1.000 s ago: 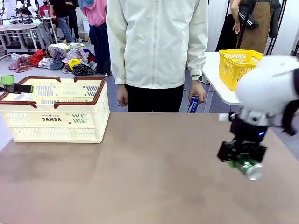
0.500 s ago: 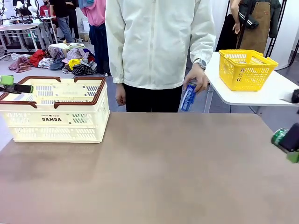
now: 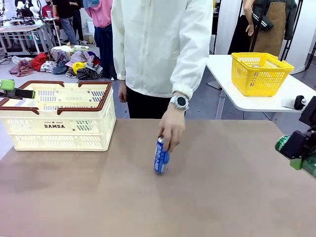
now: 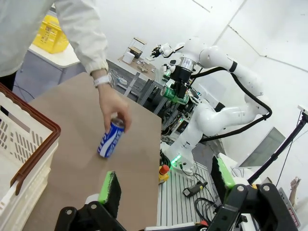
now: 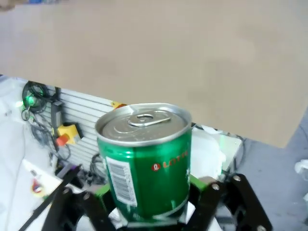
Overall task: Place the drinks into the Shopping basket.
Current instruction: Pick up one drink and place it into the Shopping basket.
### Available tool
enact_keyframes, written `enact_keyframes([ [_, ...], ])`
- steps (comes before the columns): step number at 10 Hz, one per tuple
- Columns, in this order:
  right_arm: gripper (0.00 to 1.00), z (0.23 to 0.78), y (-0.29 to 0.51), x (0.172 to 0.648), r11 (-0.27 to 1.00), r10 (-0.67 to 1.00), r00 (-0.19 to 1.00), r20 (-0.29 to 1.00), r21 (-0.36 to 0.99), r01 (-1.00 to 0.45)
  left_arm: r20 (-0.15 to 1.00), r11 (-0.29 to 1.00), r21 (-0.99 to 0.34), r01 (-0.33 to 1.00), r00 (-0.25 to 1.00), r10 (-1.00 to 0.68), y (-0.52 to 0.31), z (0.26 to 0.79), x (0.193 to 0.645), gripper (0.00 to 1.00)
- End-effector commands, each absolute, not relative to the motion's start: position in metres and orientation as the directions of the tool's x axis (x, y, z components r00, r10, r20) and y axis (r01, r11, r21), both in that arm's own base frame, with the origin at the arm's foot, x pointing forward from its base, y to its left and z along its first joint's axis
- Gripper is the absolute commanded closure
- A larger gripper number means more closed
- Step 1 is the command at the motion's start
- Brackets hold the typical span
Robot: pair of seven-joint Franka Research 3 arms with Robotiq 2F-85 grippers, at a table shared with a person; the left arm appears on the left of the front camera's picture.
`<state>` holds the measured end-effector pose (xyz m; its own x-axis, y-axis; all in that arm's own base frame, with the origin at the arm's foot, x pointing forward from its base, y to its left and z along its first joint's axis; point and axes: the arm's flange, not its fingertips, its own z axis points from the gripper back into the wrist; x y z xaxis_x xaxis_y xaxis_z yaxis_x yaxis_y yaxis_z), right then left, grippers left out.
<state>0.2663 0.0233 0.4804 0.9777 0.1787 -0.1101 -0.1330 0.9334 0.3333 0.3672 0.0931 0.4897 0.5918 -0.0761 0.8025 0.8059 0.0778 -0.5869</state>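
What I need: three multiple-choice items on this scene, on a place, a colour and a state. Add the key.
1. The blue can stands: A on the table, under the person's hand; B in the left gripper; C on the floor.
2. The held can in the right gripper is: A red; B green; C yellow.
3. The left gripper is: A shut on a can; B shut on nothing; C open and empty.
Key: 1 A, the hand rests on its top; 2 B, green body, silver lid; 3 C, its pads stand wide apart.

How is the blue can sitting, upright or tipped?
Tipped: the blue can leans off vertical on the table, its top gripped by the person's hand.
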Motion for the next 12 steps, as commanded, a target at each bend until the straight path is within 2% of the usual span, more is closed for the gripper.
enact_keyframes([
  [1,1.0,0.488,0.061,0.299,0.945,0.163,0.985,-0.049,0.294,-0.141,0.804,0.08,-0.585,0.807,0.59,-0.076,0.095,0.491,0.366,0.0],
  [2,1.0,0.49,0.054,0.301,0.944,0.149,0.988,-0.045,0.304,-0.128,0.804,0.08,-0.585,0.807,0.59,-0.076,0.095,0.491,0.366,0.0],
  [4,1.0,0.503,-0.004,0.268,0.925,0.083,0.997,0.007,0.371,-0.079,0.804,0.08,-0.585,0.807,0.59,-0.076,0.095,0.491,0.366,0.0],
  [5,1.0,0.506,-0.023,0.25,0.925,0.003,1.0,0.022,0.38,-0.011,0.804,0.08,-0.585,0.807,0.59,-0.076,0.095,0.491,0.366,0.0],
  [7,1.0,0.504,-0.032,0.239,0.923,-0.047,0.998,0.041,0.383,0.028,0.804,0.08,-0.585,0.807,0.59,-0.076,0.095,0.491,0.366,0.0],
  [10,1.0,0.499,-0.018,0.258,0.922,-0.03,0.998,0.046,0.387,0.009,0.804,0.08,-0.585,0.807,0.59,-0.076,0.095,0.491,0.366,0.0],
  [12,1.0,0.511,0.026,0.277,0.93,0.076,0.991,0.111,0.351,-0.11,0.804,0.08,-0.585,0.807,0.59,-0.076,0.095,0.491,0.366,0.0],
])
